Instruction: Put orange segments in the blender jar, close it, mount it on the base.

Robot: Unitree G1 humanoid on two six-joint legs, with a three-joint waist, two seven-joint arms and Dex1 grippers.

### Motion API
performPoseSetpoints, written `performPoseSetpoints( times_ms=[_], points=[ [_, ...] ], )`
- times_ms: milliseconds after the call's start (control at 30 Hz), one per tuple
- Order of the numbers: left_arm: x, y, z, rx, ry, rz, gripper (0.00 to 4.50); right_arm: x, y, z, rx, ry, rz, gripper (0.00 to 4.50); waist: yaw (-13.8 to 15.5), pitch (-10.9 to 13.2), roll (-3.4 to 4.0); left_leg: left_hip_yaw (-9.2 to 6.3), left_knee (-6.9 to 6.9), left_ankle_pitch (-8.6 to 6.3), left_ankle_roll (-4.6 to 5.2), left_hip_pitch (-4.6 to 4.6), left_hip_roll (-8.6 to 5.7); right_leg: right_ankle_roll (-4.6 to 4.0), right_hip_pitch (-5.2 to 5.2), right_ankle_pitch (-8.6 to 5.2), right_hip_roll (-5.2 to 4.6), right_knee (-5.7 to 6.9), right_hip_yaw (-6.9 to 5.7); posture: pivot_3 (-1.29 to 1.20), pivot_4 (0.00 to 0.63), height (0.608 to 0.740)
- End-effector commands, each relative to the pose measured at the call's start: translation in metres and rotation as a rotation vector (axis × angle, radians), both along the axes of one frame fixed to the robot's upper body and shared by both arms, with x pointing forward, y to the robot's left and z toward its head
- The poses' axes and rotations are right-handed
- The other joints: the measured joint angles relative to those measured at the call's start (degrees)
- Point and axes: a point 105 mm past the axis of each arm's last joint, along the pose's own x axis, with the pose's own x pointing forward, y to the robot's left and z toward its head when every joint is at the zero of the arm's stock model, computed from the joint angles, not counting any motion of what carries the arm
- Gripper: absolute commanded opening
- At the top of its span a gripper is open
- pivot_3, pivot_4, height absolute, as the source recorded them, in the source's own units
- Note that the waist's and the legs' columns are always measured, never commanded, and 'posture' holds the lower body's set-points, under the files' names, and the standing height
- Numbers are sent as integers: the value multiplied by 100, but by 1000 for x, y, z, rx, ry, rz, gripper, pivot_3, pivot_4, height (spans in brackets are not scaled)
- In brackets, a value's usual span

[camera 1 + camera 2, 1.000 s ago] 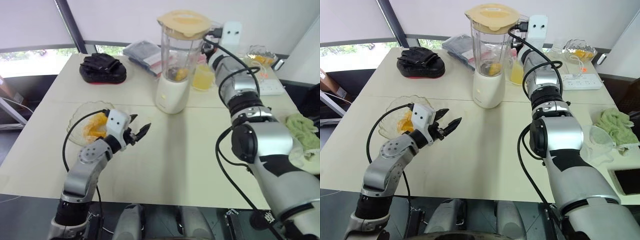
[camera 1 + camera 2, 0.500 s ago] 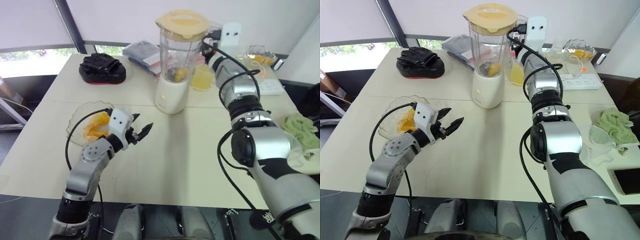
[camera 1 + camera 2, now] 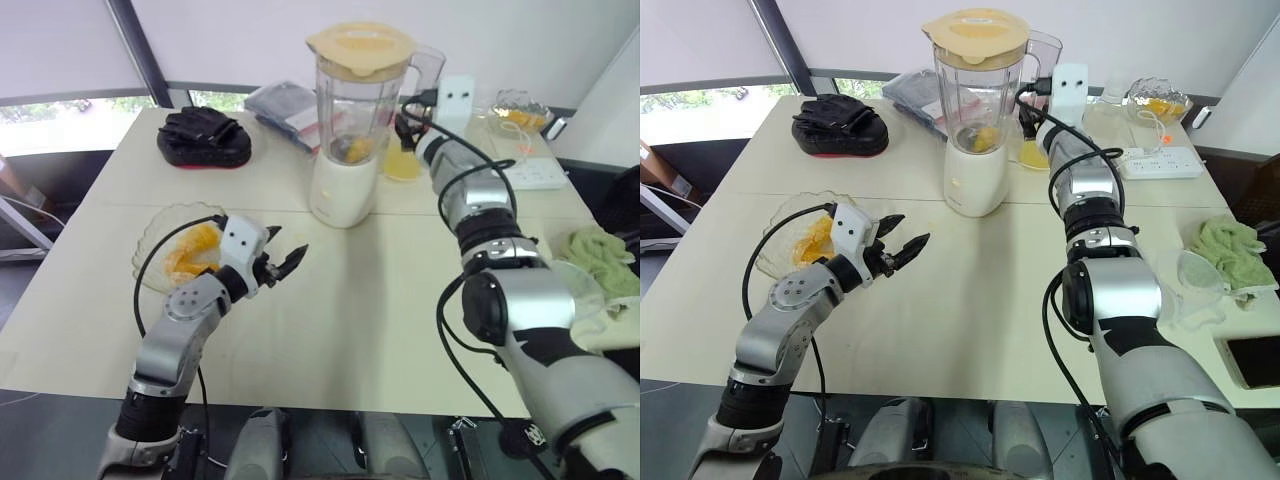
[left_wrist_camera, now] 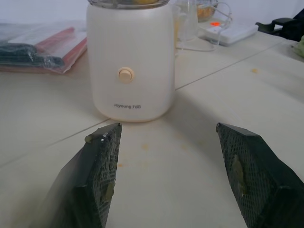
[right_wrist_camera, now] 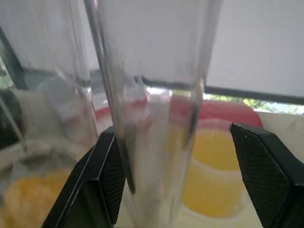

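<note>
The clear blender jar with its yellow lid stands on the white base at the table's middle back. Orange segments lie at the jar's bottom. My right gripper is open just right of the jar, below its clear handle. In the right wrist view the handle stands between the spread fingers. My left gripper hovers open and empty over the table, beside a glass bowl with orange segments. In the left wrist view the base is straight ahead.
A cup of orange juice sits behind my right gripper. A black object and a plastic packet lie at the back left. A second glass bowl, a power strip and a green cloth are at the right.
My right gripper has drawn back and down from the top of the jar's handle, which now shows. The left gripper has hardly shifted.
</note>
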Motion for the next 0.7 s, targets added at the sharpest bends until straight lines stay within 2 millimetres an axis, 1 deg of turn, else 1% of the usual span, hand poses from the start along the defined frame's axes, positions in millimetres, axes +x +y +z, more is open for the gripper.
performPoseSetpoints(
  times_ms=[33, 167, 233, 300, 400, 433, 533, 600, 633, 700],
  points=[
    [0, -1, 14, -2, -59, -12, 3293, -5, 3, 5, -1, -43, 13, 3397, -1, 0, 0, 0, 0, 0, 0, 0, 0, 0, 0, 0, 0, 0, 0, 0, 150, 740],
    [2, 0, 17, -6, -61, -10, 3293, -15, -1, -22, 9, 3, 4, 3397, 0, 0, 0, -1, 0, 0, 0, 0, 1, 0, 0, 0, 0, 1, 0, 0, 150, 740],
    [3, 0, 19, -23, -56, -13, 3293, -24, -7, -38, 20, 31, -13, 3397, 11, 0, 0, -2, 0, 0, 0, 0, 1, 0, 0, 0, 0, 2, 0, 0, 150, 740],
    [3, -2, 20, -32, -49, -22, 3293, -38, -18, -55, 31, 65, -37, 3397, 28, 0, -1, -3, 0, 0, 0, 0, 0, 0, 0, 0, 0, 3, 0, 0, 150, 740],
    [4, -3, 21, -30, -44, -31, 3293, -62, -28, -67, 56, 88, -45, 3397, 24, 0, 0, -3, 0, 0, 0, 0, 0, 1, 1, 0, -1, 2, 0, 0, 150, 740],
    [4, -4, 20, -31, -40, -38, 3293, -74, -29, -67, 78, 85, -24, 3397, 23, 0, 0, -2, 0, 0, 0, 0, 0, 1, 0, 0, -1, 2, 1, 0, 150, 740],
    [5, -6, 19, -33, -27, -54, 3293, -114, -25, -55, 93, 37, 84, 3397, 23, 0, 0, -8, 0, 0, 1, 0, 3, 1, 0, 0, 5, 4, 0, 0, 150, 740],
    [6, -6, 21, -62, -6, -56, 3293, -143, -26, -44, 21, 3, 158, 3397, 21, 0, 1, -8, 0, 0, 1, 0, 3, 1, 0, 0, 8, 4, 1, 0, 150, 740],
    [8, -5, 22, -76, 0, -53, 3293, -154, -26, -39, -17, -5, 187, 3397, 20, 0, 1, -9, 2, 0, 1, 1, 3, 1, 2, 0, 9, 4, 0, 0, 150, 740],
    [9, -4, 25, -86, 2, -51, 3293, -170, -25, -33, -69, -9, 242, 3397, -1, -1, -5, -7, 8, 0, 1, 4, 0, 1, 5, -1, 11, 2, 1, 0, 150, 740]
  ],
)
